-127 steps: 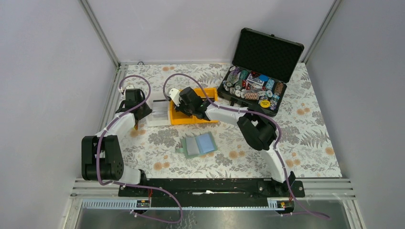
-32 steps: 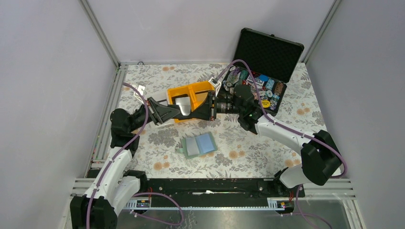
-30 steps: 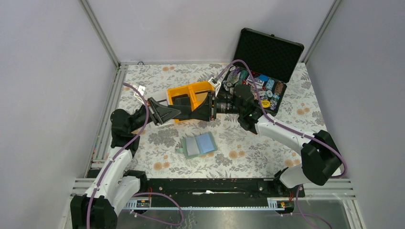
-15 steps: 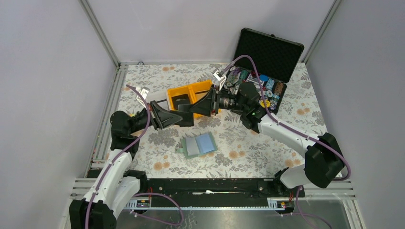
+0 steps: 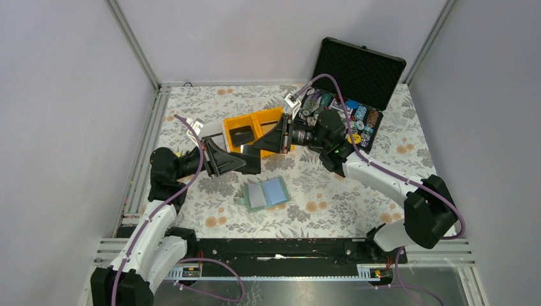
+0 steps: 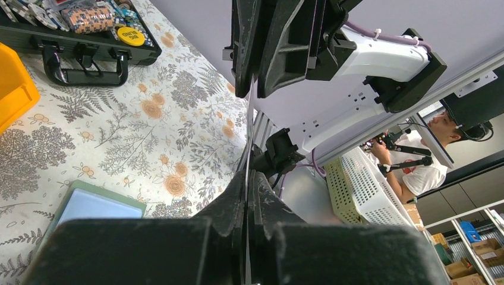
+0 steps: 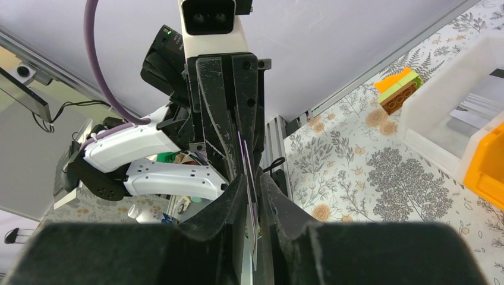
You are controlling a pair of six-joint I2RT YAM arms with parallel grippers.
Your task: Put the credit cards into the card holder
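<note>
The card holder [image 5: 266,194] lies open on the table, pale blue pockets up; its corner also shows in the left wrist view [image 6: 89,205]. Above the table, over the near edge of the yellow bin, my two grippers meet tip to tip. My left gripper [image 6: 248,178] is shut on a thin credit card [image 6: 249,136], seen edge-on. The card's far end reaches between the fingers of my right gripper [image 7: 254,184], whose jaws stand a little apart around it. From above, the card shows between the left gripper [image 5: 255,164] and right gripper [image 5: 250,152]. Another black credit card [image 5: 242,135] lies in the yellow bin.
The yellow bin [image 5: 255,116] sits behind the grippers, with a white bin [image 7: 451,113] to its left. An orange-and-green block [image 7: 397,89] lies past the white bin. An open black case [image 5: 357,67] with poker chips [image 5: 332,111] stands at the back right.
The left gripper has drifted right and toward the near edge. The black card in the bin now shows uncovered.
</note>
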